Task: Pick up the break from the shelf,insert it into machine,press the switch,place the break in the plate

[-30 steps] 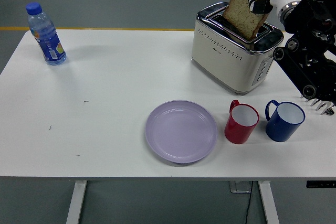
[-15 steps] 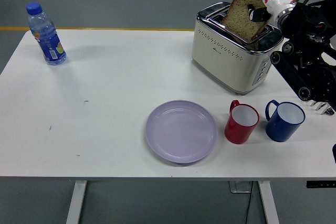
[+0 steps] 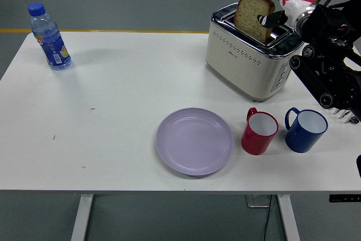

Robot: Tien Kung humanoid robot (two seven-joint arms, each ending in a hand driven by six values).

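In the toaster (image 3: 248, 63) slot stands bread (image 3: 252, 15), right robot hand (image 3: 274, 16) open beside it.

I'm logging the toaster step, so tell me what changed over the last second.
The right hand, gripping the bread slice, lowered it from tilted above the toaster to partly down in a slot, more upright. Then the hand opened. The plate, red mug, blue mug and bottle stayed put.

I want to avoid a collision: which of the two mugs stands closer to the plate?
The red mug stands closer, just right of the purple plate; the blue mug stands farther right, beyond it.
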